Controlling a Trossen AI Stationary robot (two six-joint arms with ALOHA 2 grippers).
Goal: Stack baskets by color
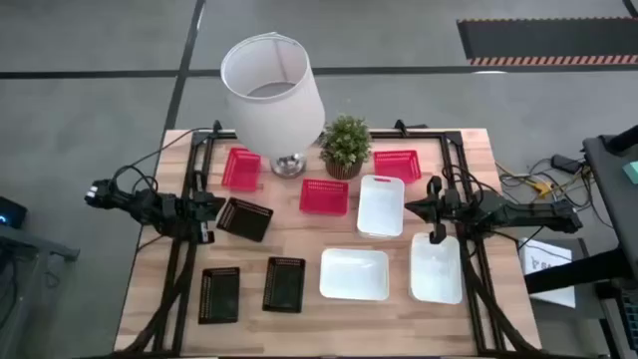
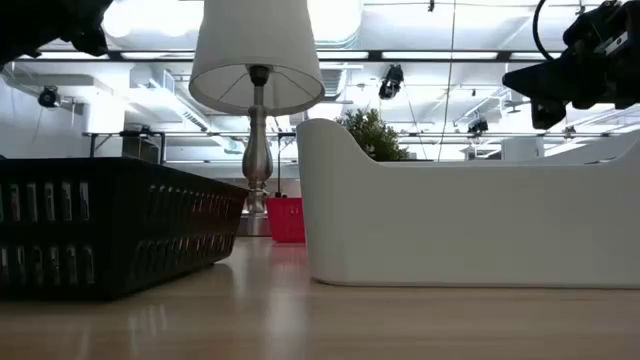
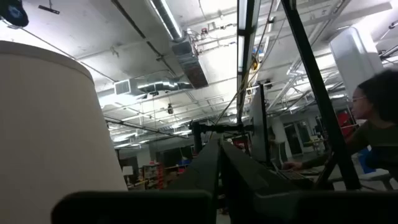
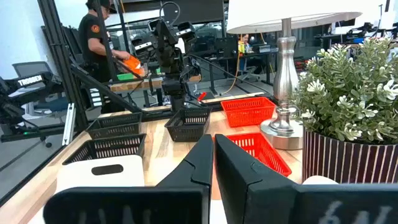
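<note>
Nine shallow baskets are lying unstacked on the tabletop (image 1: 299, 249): a black basket (image 1: 244, 218) just beside the closed left end effector (image 1: 221, 204), a white basket (image 1: 436, 267) under the closed right end effector (image 1: 411, 207).

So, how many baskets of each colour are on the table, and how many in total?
Red baskets: 3
Black baskets: 3
White baskets: 3
Total: 9 baskets, all lying apart, none stacked yet.
</note>
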